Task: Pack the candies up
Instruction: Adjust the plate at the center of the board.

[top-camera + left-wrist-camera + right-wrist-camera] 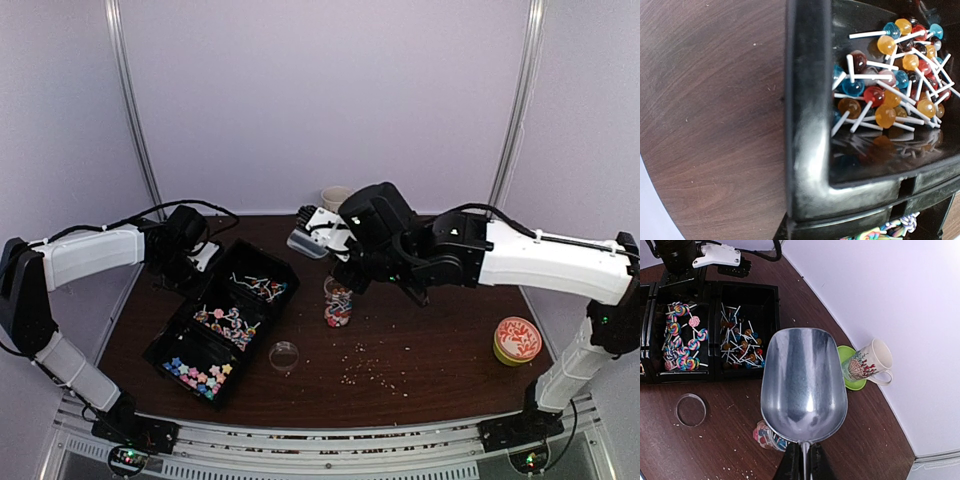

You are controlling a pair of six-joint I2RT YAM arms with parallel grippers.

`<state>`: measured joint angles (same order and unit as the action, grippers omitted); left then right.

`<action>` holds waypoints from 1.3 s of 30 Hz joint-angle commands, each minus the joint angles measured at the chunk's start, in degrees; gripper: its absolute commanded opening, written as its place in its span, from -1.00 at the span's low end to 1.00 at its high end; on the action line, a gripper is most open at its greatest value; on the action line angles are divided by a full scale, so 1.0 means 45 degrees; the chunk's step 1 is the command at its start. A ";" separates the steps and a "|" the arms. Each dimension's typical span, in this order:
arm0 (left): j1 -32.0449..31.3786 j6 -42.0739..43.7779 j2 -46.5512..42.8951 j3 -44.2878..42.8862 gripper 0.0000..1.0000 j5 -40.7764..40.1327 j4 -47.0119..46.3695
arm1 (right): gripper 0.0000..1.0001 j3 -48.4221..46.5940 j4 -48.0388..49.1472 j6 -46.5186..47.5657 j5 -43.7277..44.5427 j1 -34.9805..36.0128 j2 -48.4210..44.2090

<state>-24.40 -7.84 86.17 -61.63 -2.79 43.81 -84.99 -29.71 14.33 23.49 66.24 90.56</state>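
Observation:
The candies lie in a black three-part tray (170, 340): ball lollipops (262, 287) in the far part, swirl lollipops (228, 324) in the middle, pastel star pieces (200, 375) in the near part. A small clear jar (338, 303) holding candies stands right of the tray. My right gripper (802, 460) is shut on the handle of an empty metal scoop (804, 382), held above the jar (765, 436). My left gripper (195, 262) is at the tray's left long side, beside the swirl lollipops; its fingers are hidden.
A clear round lid (284, 355) lies near the tray. Pale crumbs (375, 368) are scattered on the table in front of the jar. An orange-patterned tin (517, 340) sits at the right. A mug (867, 362) on a green saucer (852, 382) stands by the back wall.

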 commanded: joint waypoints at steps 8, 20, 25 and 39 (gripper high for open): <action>0.0106 -0.0163 -0.0291 -0.0682 -1.00 0.0947 -0.0901 | -1.00 -0.5731 -0.5072 -0.1792 -0.0063 0.0332 0.4275; 0.1723 -0.0648 0.0034 -0.0153 -1.00 0.5638 -0.1983 | -1.00 -0.4502 -0.2897 -0.2914 -0.0432 0.0323 0.2273; 0.1907 -0.0852 0.0457 0.0156 -1.00 0.8577 -0.2752 | -1.00 -0.3060 -0.1247 -0.3026 -0.0611 0.0334 0.0682; 0.1895 -0.0842 0.0557 0.0185 -1.00 0.8525 -0.2680 | -1.00 -0.4518 -0.3444 -0.2940 -0.0352 0.0321 0.1872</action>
<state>-15.97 -11.66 90.00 -58.39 36.23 32.38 -100.44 -39.72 1.52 21.04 67.61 95.33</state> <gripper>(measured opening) 0.081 0.062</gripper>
